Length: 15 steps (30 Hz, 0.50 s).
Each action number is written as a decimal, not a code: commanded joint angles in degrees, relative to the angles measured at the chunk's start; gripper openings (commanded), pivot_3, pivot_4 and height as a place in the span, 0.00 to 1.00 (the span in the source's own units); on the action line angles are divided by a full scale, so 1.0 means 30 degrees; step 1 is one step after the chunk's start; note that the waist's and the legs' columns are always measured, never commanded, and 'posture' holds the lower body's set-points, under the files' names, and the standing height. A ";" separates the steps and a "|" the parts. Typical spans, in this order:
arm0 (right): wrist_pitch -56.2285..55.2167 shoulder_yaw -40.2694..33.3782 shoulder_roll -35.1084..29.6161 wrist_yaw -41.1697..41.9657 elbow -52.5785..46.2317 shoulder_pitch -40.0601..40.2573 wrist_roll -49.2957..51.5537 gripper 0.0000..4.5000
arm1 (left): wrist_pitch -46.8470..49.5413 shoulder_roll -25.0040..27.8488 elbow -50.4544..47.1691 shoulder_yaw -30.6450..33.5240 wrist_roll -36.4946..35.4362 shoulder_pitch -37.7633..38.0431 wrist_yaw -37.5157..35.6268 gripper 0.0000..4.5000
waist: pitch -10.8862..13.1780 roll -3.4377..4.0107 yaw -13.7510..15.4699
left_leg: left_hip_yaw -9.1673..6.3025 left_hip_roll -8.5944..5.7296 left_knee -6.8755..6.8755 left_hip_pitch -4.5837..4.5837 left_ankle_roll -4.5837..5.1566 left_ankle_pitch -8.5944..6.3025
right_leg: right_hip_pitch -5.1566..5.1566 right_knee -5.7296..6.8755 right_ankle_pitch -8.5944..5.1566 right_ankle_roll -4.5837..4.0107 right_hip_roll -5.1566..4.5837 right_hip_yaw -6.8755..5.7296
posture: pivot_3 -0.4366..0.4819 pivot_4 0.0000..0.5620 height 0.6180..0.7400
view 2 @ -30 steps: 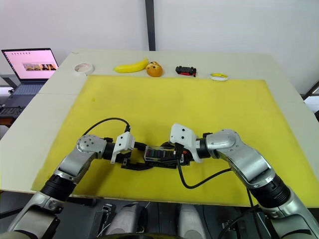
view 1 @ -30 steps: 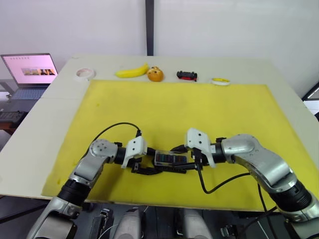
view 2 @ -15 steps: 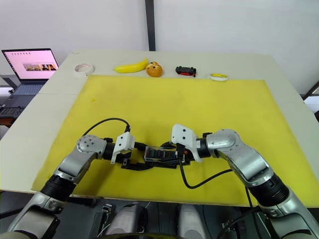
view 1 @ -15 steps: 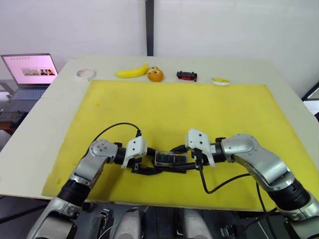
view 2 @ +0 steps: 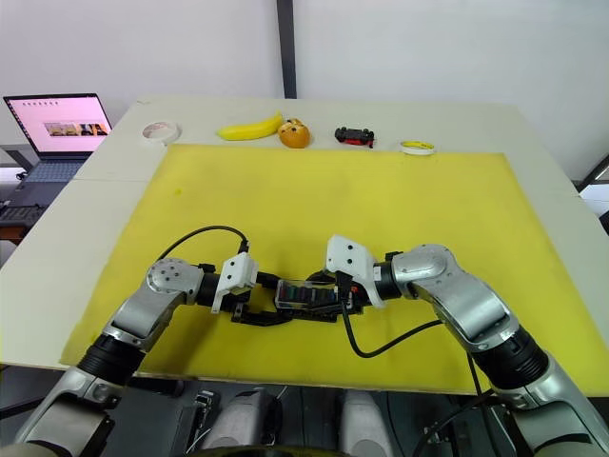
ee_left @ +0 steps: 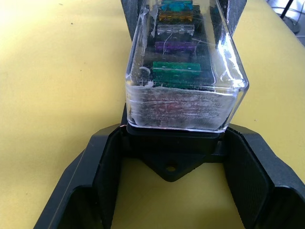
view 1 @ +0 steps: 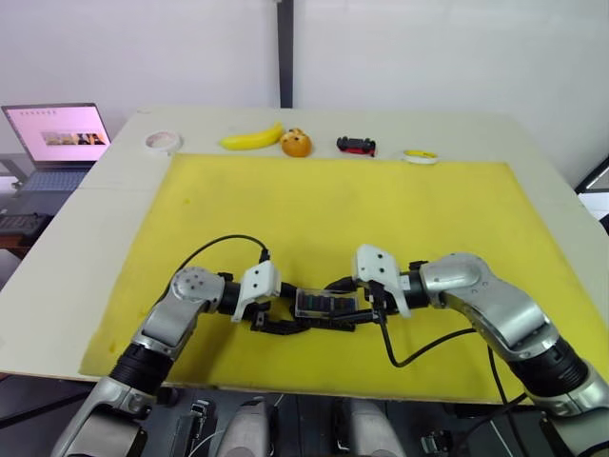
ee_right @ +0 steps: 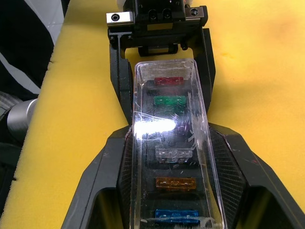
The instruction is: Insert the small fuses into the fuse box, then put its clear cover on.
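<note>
The black fuse box (view 1: 324, 310) lies near the front edge of the yellow mat (view 1: 333, 209), with the clear cover (ee_left: 186, 47) sitting on top of it. Under the cover the small fuses stand in a row in their slots: red (ee_right: 167, 81), green (ee_right: 170, 100), a clear one (ee_right: 175, 152), brown (ee_right: 175, 182) and blue (ee_right: 175, 213), with a purple one (ee_left: 178, 46) in the left wrist view. My left gripper (view 1: 285, 314) is shut on the box's left end, one finger against each side of its base. My right gripper (view 1: 357, 309) is shut on the right end, its fingers (ee_right: 126, 157) pressing the cover's sides.
Along the table's far edge lie a tape roll (view 1: 164, 141), a banana (view 1: 253, 138), an orange fruit (view 1: 296, 143), a black-and-red toy car (view 1: 357, 145) and a small yellow-white disc (view 1: 421, 155). An open laptop (view 1: 59, 133) stands at far left. Cables loop from both wrists over the mat.
</note>
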 commanded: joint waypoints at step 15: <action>0.1543 0.0329 -0.0077 -0.0040 0.0290 0.0489 -0.0162 0.81 | -0.0224 -0.0066 -0.0223 -0.0961 0.0076 0.0294 -0.0559 0.57 | 0.0010 0.0020 0.0006 | -0.0011 0.0000 0.0003 -0.0011 0.0000 0.0000 | -0.0004 0.0005 0.0000 -0.0001 -0.0003 -0.0003 | 0.48 0.27 0.98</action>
